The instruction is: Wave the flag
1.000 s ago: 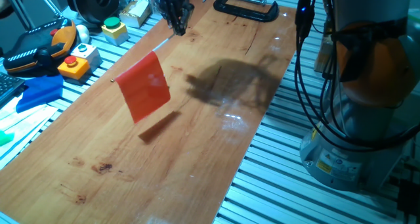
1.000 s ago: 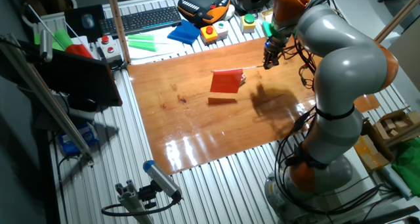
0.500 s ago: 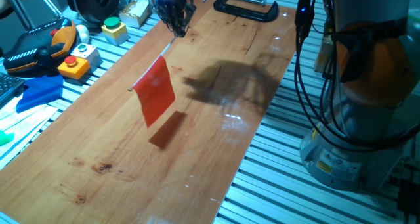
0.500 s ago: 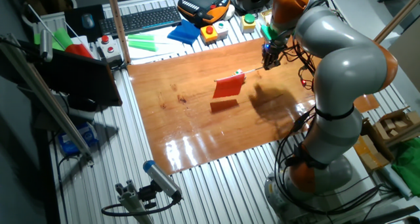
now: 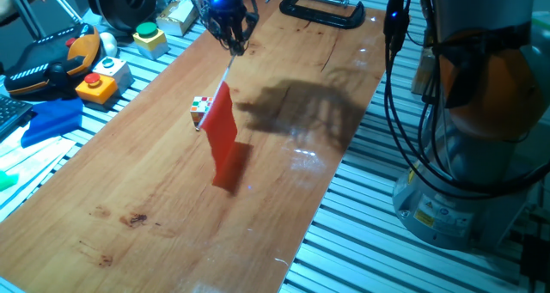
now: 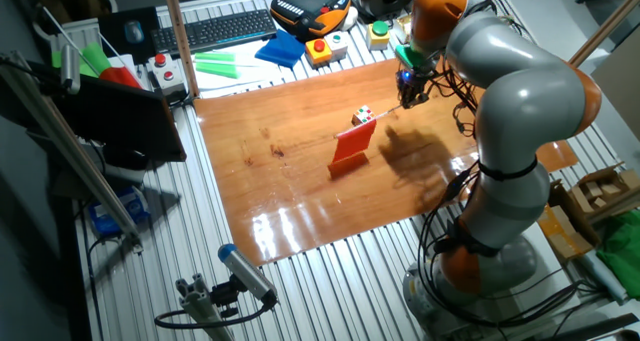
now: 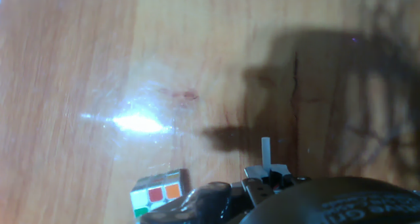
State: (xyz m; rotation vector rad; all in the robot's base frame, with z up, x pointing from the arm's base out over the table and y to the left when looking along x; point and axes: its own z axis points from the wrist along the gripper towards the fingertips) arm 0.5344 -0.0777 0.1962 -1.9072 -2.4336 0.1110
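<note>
The flag (image 5: 222,134) is a red cloth on a thin white stick. It hangs in the air over the wooden table (image 5: 284,190), with the cloth nearly edge-on in one fixed view. My gripper (image 5: 232,42) is shut on the upper end of the stick. In the other fixed view the flag (image 6: 354,148) slopes down and left from the gripper (image 6: 407,99). In the hand view only the white stick tip (image 7: 265,148) shows above the gripper (image 7: 266,173); the cloth is out of sight there.
A small multicoloured cube (image 5: 200,110) lies on the wood beside the flag and shows in the hand view (image 7: 157,192). A black clamp (image 5: 322,9) sits at the far end. Button boxes (image 5: 96,87) and a blue cloth (image 5: 50,119) lie left of the board.
The flag has swung round to the right while the gripper stayed nearly in place. The cloth has turned from broadside to nearly edge-on, uncovering the cube behind it.
</note>
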